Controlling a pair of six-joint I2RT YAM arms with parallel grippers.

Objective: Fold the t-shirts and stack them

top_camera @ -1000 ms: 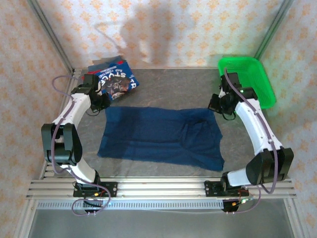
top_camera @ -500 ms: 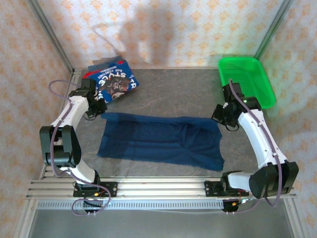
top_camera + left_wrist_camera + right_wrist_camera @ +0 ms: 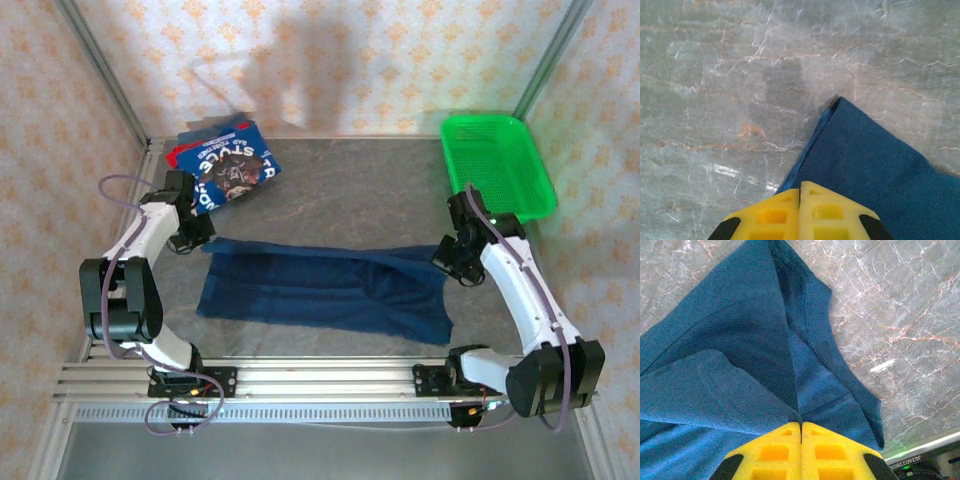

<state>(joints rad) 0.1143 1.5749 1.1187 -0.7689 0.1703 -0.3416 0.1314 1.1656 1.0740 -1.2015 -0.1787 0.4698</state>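
Scene: We look down on a grey marbled table [image 3: 360, 185] with two arms reaching in from its near edge.

Navy t-shirt [image 3: 320, 290]: It lies spread across the middle of the table between the arms. Its near part is flat on the stone. Its far edge runs in a line from one end effector to the other.

Left end effector [image 3: 800, 187]: We see it at the shirt's far-left corner. The yellow fingers [image 3: 772, 215] are pressed together, and the navy cloth runs in beneath their tips, so we read it as clamped on the shirt. Ahead of it, one corner of the cloth points out over bare table.

Right end effector [image 3: 801, 425]: It is at the shirt's far-right corner. The fingers are closed tight, with a fold of the navy cloth pinched between them. A hemmed edge drapes down to the table just beyond.

Folded t-shirts [image 3: 225, 165]: They sit in the table's far-left corner, just beyond the left arm. A blue one with white lettering and a print is on top, and a red edge shows beneath it.

Green basket [image 3: 480, 122]: It stands in the far-right corner, apart from the navy t-shirt.
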